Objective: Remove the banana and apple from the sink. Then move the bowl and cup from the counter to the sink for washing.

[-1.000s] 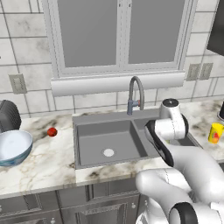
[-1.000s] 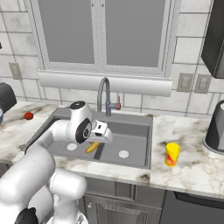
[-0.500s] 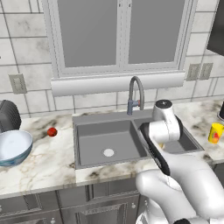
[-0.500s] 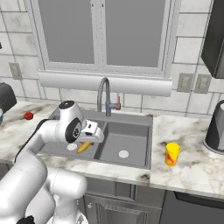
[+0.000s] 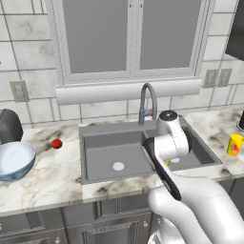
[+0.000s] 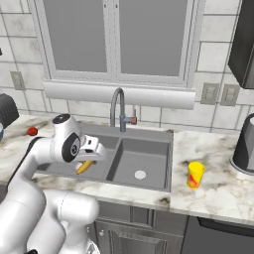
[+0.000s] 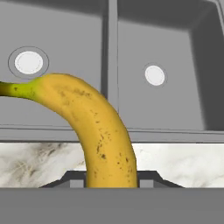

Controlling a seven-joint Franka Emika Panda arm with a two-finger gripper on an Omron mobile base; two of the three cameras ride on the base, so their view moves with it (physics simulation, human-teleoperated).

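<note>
Marble counter runs under a window; the arm hides much of the sink. Nearest, the gripper pinches the banana between its tips, now carried leftward above the basins. Both basins hold nothing. Farther off sit the cup, apple and bowl.

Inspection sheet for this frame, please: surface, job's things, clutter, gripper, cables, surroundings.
Surface: white marble counter around a dark grey double sink.
Job's things: banana held above the sink's front edge; apple on the counter left of the sink; bowl at far left; cup upright on the counter right of the sink.
Clutter: dark appliance at far right, another dark object behind the bowl.
Gripper: gripper shut on the banana.
Cables: nothing seen.
Surroundings: faucet, window, wall outlets, grey cabinets.
</note>
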